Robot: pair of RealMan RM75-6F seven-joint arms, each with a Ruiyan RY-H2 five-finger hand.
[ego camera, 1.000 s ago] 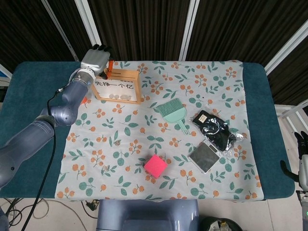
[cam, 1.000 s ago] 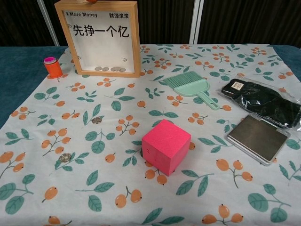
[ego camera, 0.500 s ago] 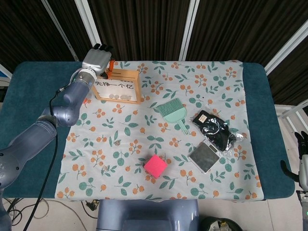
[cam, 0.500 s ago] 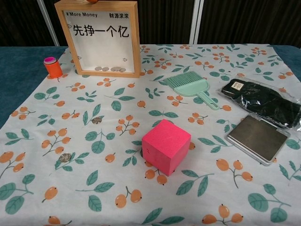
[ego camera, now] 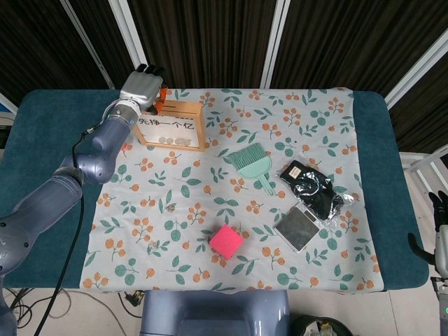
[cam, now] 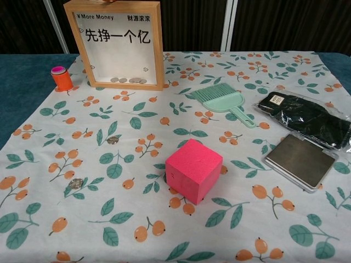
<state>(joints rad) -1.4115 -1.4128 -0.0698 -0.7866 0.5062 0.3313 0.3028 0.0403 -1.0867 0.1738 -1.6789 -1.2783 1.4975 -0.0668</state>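
Observation:
My left hand [ego camera: 142,87] hangs over the top left corner of the wooden framed coin box [ego camera: 171,126], fingers bent down towards its top edge. Whether it pinches anything is hidden. An orange fingertip [cam: 109,1] just shows above the box [cam: 118,44] in the chest view. Several coins lie inside the box behind its window. Two loose coins lie on the floral cloth, one [cam: 112,140] nearer the box and one [cam: 75,183] nearer me. My right hand [ego camera: 441,227] hangs off the table's right side, fingers apart, holding nothing.
An orange cylinder with a pink top [cam: 61,78] stands left of the box. A pink cube [cam: 193,170] sits near the front middle. To the right lie a green hand brush [cam: 222,100], a black pouch [cam: 307,118] and a grey flat case [cam: 300,160].

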